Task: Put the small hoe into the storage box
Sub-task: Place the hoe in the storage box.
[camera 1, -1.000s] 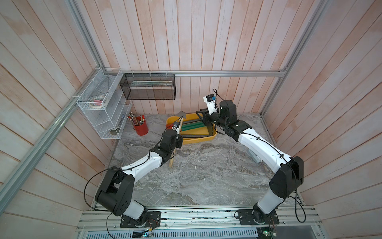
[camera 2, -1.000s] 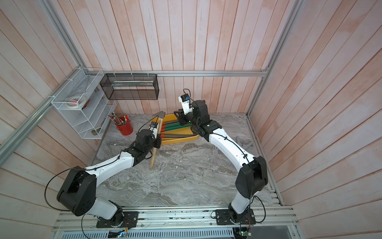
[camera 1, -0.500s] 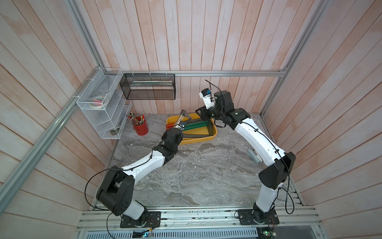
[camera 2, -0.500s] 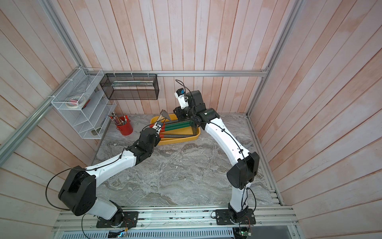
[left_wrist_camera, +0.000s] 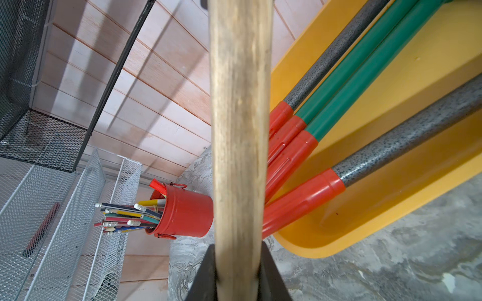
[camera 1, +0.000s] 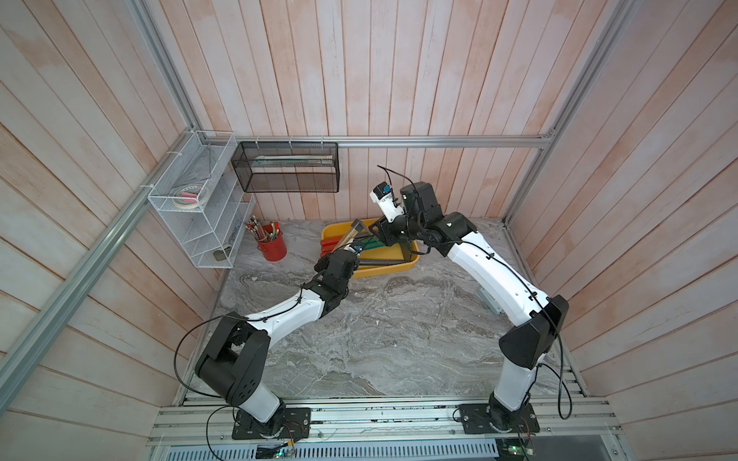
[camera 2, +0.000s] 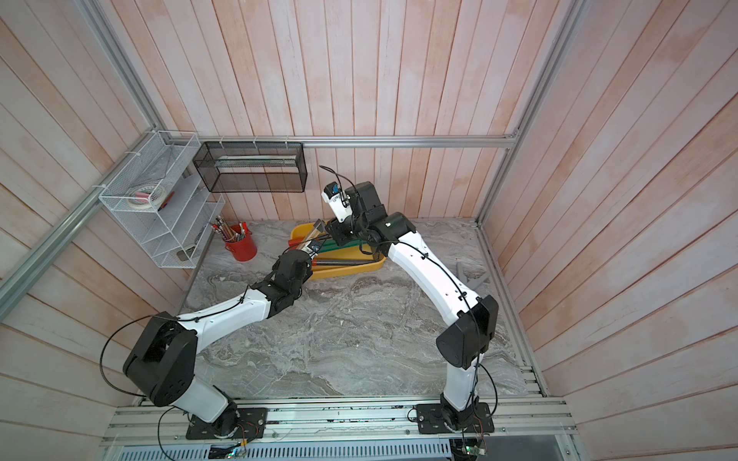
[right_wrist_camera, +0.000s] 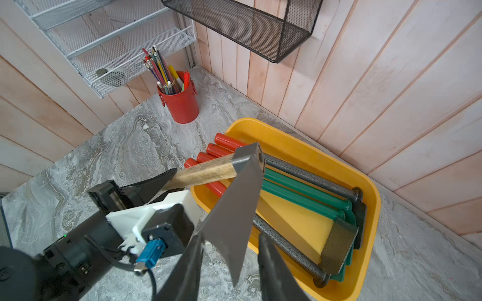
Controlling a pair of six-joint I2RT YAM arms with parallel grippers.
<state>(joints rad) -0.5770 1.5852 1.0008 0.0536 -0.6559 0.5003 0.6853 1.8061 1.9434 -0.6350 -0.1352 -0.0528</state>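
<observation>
No legible text, label, brand, number or sign appears in any view. The storage box (right_wrist_camera: 300,149), the blade of the small hoe (right_wrist_camera: 234,208) and the red pencil cup (right_wrist_camera: 182,106) show plain, unmarked surfaces.

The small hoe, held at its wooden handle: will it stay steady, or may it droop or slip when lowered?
The small hoe looks stiff, so it should not bend. Its metal blade sits out beyond the left hand, so it is probably head-heavy and may droop. The rough wooden handle likely slips little.
</observation>
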